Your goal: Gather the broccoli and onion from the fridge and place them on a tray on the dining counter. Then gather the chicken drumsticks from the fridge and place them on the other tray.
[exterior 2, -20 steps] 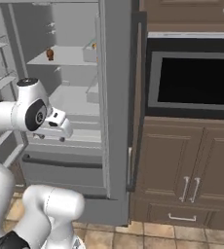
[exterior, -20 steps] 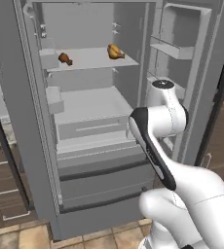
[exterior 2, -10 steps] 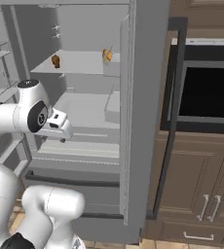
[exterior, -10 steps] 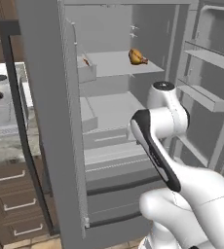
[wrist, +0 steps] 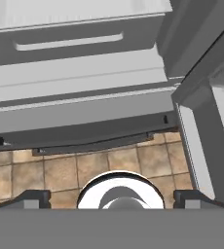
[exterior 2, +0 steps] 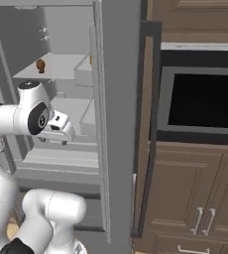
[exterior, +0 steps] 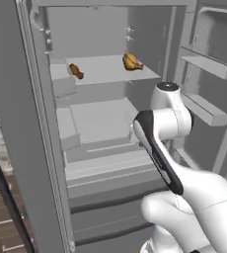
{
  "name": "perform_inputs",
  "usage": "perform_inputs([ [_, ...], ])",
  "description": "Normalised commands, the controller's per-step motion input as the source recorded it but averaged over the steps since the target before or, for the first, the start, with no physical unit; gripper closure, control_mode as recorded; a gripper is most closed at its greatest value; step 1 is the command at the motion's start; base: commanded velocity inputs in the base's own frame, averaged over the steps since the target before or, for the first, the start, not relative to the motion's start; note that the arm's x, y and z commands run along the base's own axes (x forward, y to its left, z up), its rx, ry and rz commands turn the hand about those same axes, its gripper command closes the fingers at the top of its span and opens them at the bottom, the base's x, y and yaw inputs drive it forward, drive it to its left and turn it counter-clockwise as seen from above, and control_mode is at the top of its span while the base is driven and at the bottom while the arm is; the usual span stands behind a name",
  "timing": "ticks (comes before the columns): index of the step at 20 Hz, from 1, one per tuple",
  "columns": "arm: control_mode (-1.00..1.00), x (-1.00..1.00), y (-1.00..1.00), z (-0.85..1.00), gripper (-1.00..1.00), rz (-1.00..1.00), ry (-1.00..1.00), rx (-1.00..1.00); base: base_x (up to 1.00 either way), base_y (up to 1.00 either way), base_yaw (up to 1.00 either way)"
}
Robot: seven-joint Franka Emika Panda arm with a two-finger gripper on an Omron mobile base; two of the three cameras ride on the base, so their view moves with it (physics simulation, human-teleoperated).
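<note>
Fridge [exterior: 100, 123], doors open: two chicken drumsticks [exterior: 131, 61] [exterior: 76, 71] well apart on upper shelf, gripper [wrist: 112, 198] spread empty, aimed down at lower drawers; risk: wrist clipping shelf edge when raised to reach.

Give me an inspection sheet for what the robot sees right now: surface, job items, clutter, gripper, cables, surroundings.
Surface: upper shelf inside the open fridge; the shelves below look bare.
Job's things: two chicken drumsticks on that shelf, one at the left, one at the right. Broccoli, onion, trays: nothing seen.
Clutter: nothing seen.
Gripper: gripper open, holding nothing, pointing down at the tiled floor before the fridge's bottom drawers.
Cables: nothing seen.
Surroundings: brown wooden cabinets and a dark built-in oven to the fridge's right.
</note>
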Motion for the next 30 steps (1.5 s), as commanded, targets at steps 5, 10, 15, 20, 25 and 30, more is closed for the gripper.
perform_inputs([
  [5,1.00,0.00,0.00,0.00,-1.00,0.00,0.00,0.00,0.79,0.47,-0.03],
  [10,1.00,0.00,0.00,0.00,-1.00,0.00,0.00,0.00,0.30,0.02,0.00],
  [15,1.00,0.00,0.00,0.00,-1.00,0.00,0.00,0.00,0.07,0.00,0.00],
  [20,-1.00,0.00,0.00,0.03,-1.00,0.08,-0.12,0.00,0.00,0.00,0.01],
  [25,-1.00,-0.06,0.21,0.76,-1.00,0.27,-0.27,-0.07,0.00,0.00,0.00],
  [30,-1.00,-0.10,0.55,0.97,-1.00,0.16,-0.22,-0.06,0.00,0.00,0.00],
])
